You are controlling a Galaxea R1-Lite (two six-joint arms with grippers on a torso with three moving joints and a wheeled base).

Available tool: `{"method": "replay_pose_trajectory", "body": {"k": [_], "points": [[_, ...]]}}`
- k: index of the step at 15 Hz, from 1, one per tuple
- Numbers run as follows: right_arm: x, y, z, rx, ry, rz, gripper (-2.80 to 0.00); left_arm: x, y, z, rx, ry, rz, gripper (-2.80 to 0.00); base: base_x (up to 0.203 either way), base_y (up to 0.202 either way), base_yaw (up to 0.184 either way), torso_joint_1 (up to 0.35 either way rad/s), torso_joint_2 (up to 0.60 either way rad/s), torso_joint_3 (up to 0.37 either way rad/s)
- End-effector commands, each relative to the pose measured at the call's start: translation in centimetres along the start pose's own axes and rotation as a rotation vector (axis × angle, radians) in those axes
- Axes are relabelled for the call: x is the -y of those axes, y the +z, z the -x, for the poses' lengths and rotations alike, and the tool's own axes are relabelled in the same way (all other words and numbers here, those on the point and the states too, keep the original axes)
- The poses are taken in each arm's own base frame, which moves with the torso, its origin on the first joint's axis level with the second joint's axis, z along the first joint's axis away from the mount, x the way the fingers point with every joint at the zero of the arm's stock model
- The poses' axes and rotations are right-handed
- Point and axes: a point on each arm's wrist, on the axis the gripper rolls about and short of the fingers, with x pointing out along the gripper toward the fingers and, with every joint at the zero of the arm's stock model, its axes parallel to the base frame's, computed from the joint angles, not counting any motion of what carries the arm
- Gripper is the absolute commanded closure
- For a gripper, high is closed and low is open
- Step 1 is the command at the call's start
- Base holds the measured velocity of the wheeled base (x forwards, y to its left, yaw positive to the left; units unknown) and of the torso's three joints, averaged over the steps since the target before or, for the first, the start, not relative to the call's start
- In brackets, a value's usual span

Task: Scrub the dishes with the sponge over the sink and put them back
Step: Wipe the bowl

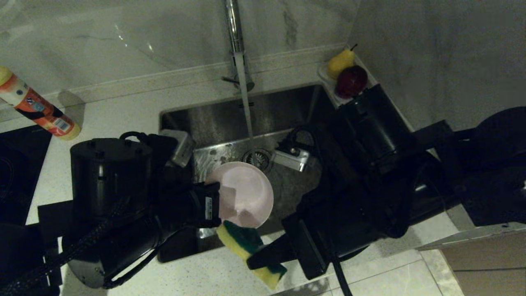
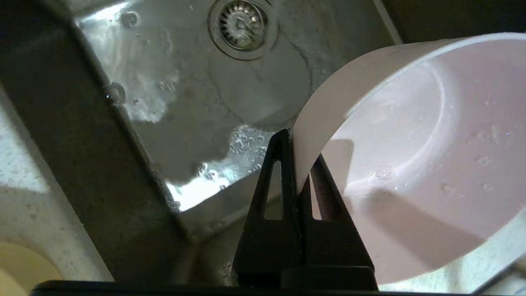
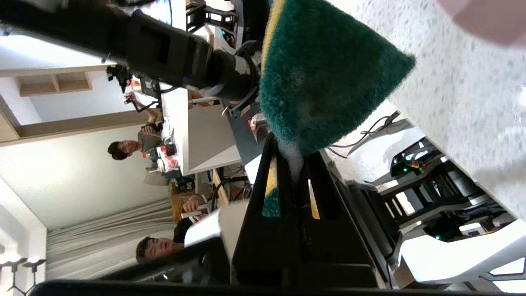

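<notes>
- The sink [image 1: 287, 107] is set in the desk [image 1: 123, 111], toward its back edge, and a thin stream of water runs from the tap [image 1: 235, 28] down beside the round drain [image 1: 257, 157].
- The sink floor is wet, with drops and small bubbles around the drain; no dish lies in the part of the basin that shows.
- The left gripper [image 2: 296, 164] is closed on the rim of the pink bowl [image 1: 246, 193], one finger on the outside wall and one inside.
- The pink bowl hangs over the front part of the sink, tilted so that its opening faces up and a little toward the right arm. Inside it there are only a few water drops.
- The right gripper [image 3: 292, 164] is closed on the sponge [image 1: 248, 246], pinching it at the middle.
- The sponge is over the front edge of the desk, just below the pink bowl, with the green face toward the bowl.
- At the back right corner of the desk a small dish [image 1: 328, 78] holds a yellow pear [image 1: 340, 62] and a dark red fruit [image 1: 352, 81].
- A bottle [image 1: 37, 107] stands near the back left edge of the desk.
</notes>
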Motion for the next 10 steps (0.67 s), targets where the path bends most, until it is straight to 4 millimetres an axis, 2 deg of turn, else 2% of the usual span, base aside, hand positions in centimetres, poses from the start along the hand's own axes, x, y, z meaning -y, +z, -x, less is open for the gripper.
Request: {"method": "replay_pose_trajectory", "body": {"k": [1, 4, 10], "points": [[0.9, 0.4, -1.9, -0.034, -0.004, -0.020, 0.00, 0.2, -0.5, 0.1, -0.003, 0.005, -0.010, 0.00, 0.000, 0.000, 0.000, 0.000, 0.00, 0.000], [1.7, 1.7, -1.9, -0.002, -0.024, -0.031, 0.00, 0.2, -0.8, -0.1, 0.063, 0.048, -0.010, 0.00, 0.000, 0.000, 0.000, 0.000, 0.00, 0.000], [2.6, 2.3, -1.0, 0.032, -0.041, -0.048, 0.00, -0.1, -0.3, 0.2, 0.126, 0.133, -0.062, 0.00, 0.000, 0.000, 0.000, 0.000, 0.00, 0.000]]}}
